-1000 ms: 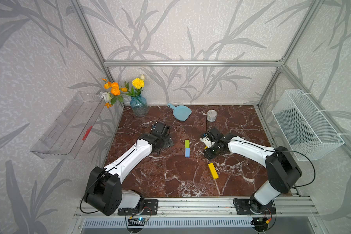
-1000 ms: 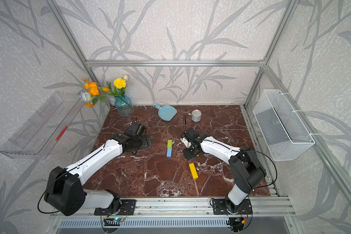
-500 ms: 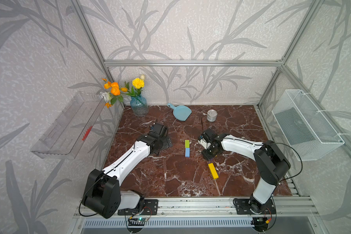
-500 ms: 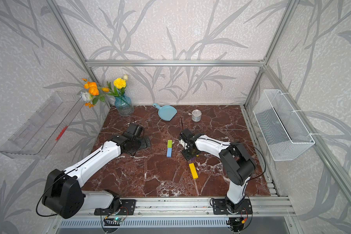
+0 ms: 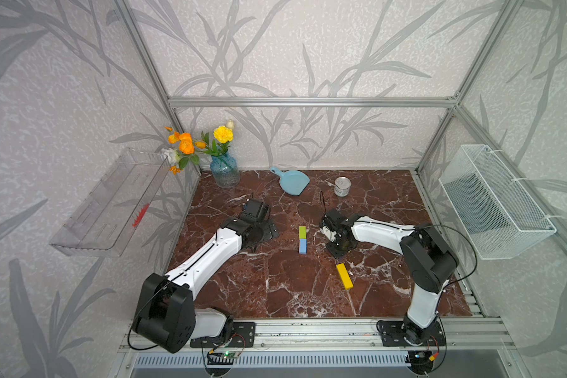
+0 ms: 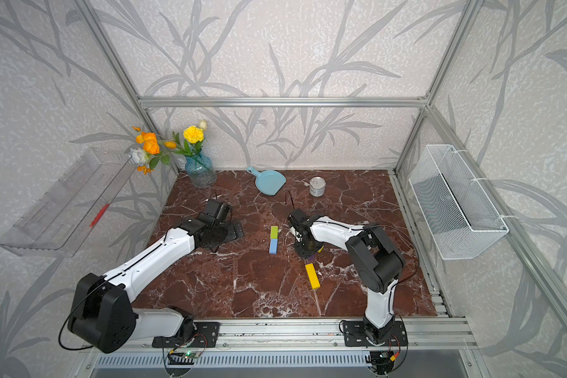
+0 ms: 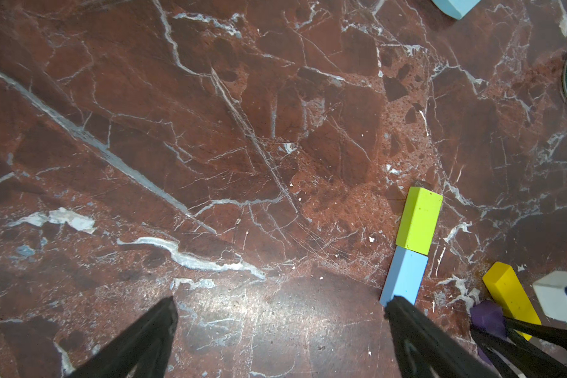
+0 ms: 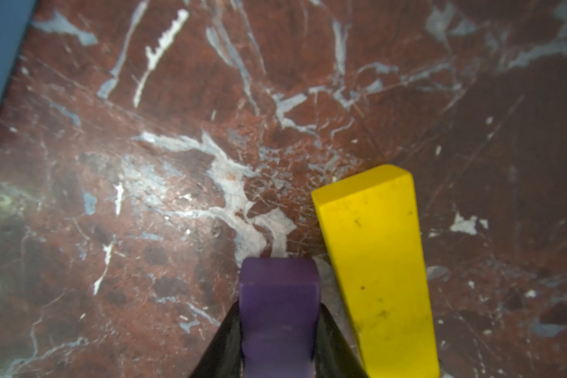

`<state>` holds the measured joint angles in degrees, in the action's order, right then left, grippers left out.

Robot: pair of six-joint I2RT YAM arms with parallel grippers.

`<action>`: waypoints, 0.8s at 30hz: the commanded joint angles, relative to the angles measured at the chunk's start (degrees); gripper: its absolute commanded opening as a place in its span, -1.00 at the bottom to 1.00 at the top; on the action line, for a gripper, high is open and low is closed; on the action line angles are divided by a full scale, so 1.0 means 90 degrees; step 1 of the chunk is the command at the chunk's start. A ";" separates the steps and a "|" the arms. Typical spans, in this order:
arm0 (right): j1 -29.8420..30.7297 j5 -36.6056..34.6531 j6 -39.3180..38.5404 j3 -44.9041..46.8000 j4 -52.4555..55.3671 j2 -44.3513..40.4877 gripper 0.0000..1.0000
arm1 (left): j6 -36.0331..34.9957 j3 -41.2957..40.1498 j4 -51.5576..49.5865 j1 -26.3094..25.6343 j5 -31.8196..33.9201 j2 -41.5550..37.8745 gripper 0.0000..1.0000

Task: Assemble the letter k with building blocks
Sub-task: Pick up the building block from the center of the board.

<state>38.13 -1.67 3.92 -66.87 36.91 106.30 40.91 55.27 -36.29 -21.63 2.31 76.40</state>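
Note:
A lime green block (image 5: 302, 231) and a light blue block (image 5: 302, 246) lie end to end mid-table, in line; the left wrist view shows them too, green (image 7: 419, 221) and blue (image 7: 405, 278). One yellow bar (image 5: 344, 276) lies alone nearer the front. My right gripper (image 8: 279, 314) points down just right of the blue block and is shut on the purple block (image 8: 279, 294), which sits on the table. A second yellow bar (image 8: 378, 261) lies right beside it. My left gripper (image 7: 280, 302) hovers open and empty left of the blocks.
A light blue dustpan (image 5: 293, 181) and a silver tin can (image 5: 342, 186) stand at the back. A flower vase (image 5: 225, 170) fills the back left corner. A wire basket (image 5: 495, 203) hangs on the right wall and a clear tray (image 5: 112, 203) on the left wall.
My right gripper's jaws have closed onto the purple block and its arm has folded in closer to the stroke. The left arm has barely shifted.

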 commanded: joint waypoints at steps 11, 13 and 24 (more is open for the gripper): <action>0.1632 -0.1239 0.4183 -0.0194 -0.0223 -0.1440 -1.00 | -0.0432 -0.0408 0.0617 0.0067 -0.0193 -0.0924 0.99; 0.1874 -0.1281 0.4773 -0.0514 0.0111 -0.1222 -1.00 | -0.0429 -0.0309 0.0464 0.0065 -0.0198 -0.0777 1.00; 0.2608 -0.0900 0.6573 -0.1483 0.0989 0.0107 -1.00 | -0.0540 -0.0183 0.0317 0.0075 -0.0082 -0.0632 0.99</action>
<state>59.92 -9.52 57.69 -77.60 42.04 106.02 37.30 52.12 -32.40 -21.26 0.51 71.24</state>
